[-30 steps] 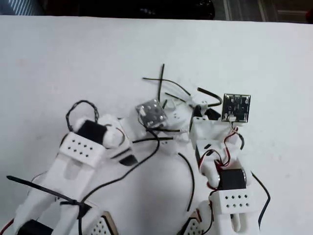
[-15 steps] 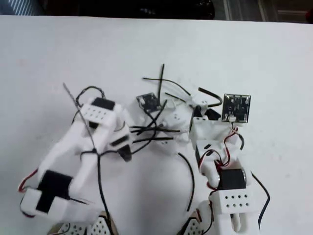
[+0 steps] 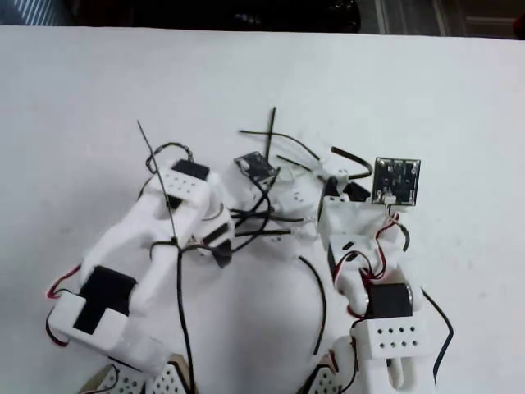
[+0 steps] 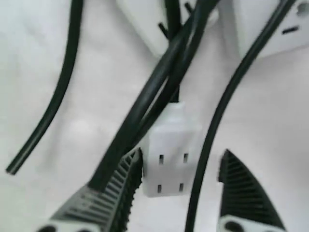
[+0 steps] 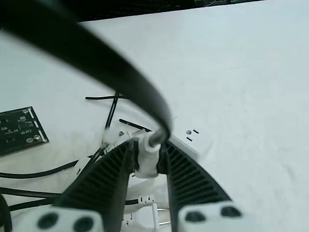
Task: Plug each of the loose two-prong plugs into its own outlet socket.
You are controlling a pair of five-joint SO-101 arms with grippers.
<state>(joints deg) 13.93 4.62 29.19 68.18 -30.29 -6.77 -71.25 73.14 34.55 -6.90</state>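
White tabletop [image 3: 82,98] runs under both arms, and from above we see them meeting at a tangle of black cords [image 3: 271,222] and small white blocks near the middle. The left arm [image 3: 148,238] lies in from the left and the right arm [image 3: 385,320] from the near right.

The left wrist view gives us what the high view cannot: the left gripper [image 4: 182,159] stands apart, its ribbed fingers [image 4: 123,188] either side of a white socket block [image 4: 169,154]. The block touches one finger, and the other is off to the side. We count two pairs of slots on its face. Black cords cross over it.

In the right wrist view, the right gripper [image 5: 147,147] is pressed together on a white plug [image 5: 146,162], whose thick cord [image 5: 96,53] arcs up toward the camera. Just beside it lies a white outlet socket [image 5: 193,137] with its slots facing up. Farther off sits a dark circuit board [image 5: 19,128]; its markings are too small for us to read.
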